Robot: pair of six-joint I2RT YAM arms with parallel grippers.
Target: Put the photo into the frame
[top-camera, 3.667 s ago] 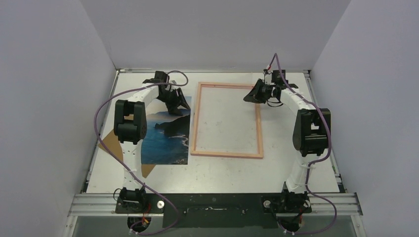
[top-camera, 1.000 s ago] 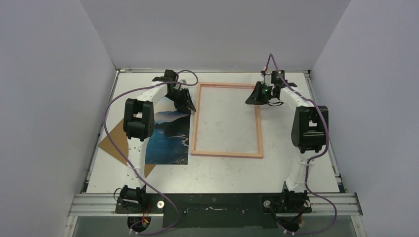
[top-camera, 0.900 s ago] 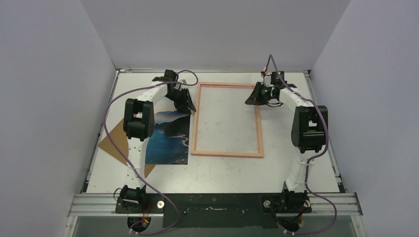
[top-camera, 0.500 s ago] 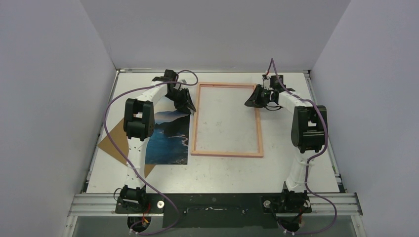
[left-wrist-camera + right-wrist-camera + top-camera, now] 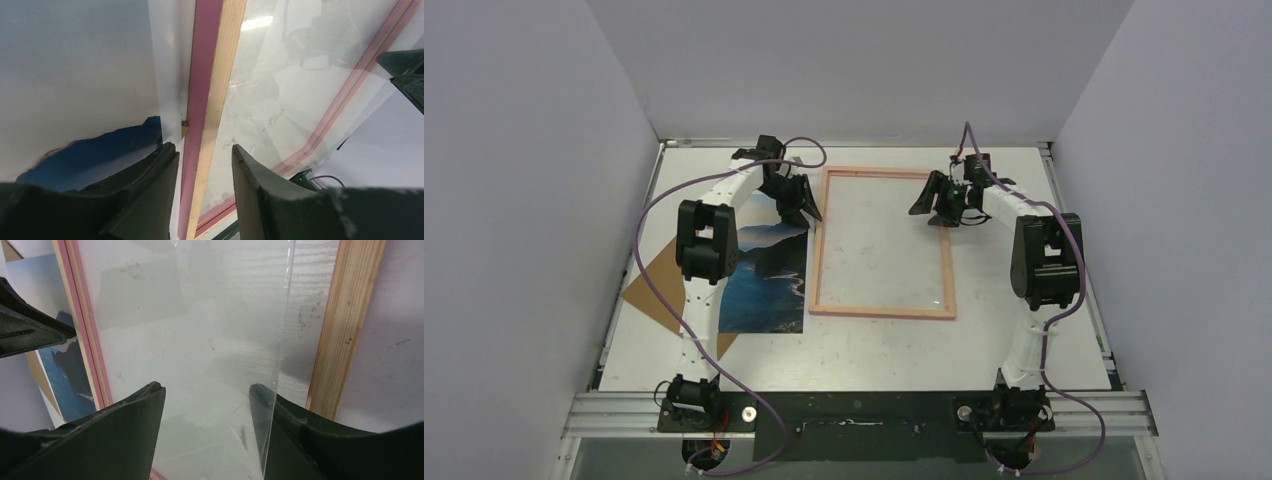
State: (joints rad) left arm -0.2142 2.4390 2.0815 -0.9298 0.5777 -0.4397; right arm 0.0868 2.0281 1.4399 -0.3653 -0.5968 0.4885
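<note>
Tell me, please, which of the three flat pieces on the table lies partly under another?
The brown backing board: the photo covers its right part. The frame lies to the photo's right, and nothing flat rests on the photo.

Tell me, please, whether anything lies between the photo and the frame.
Nothing visible does: the photo lies close beside the frame. The open left gripper straddles the frame's left rail by the photo's corner; the right gripper straddles the pane's right edge.

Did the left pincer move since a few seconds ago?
Yes. The left pincer slid right, from over the photo toward the frame, and now straddles its left edge.
</note>
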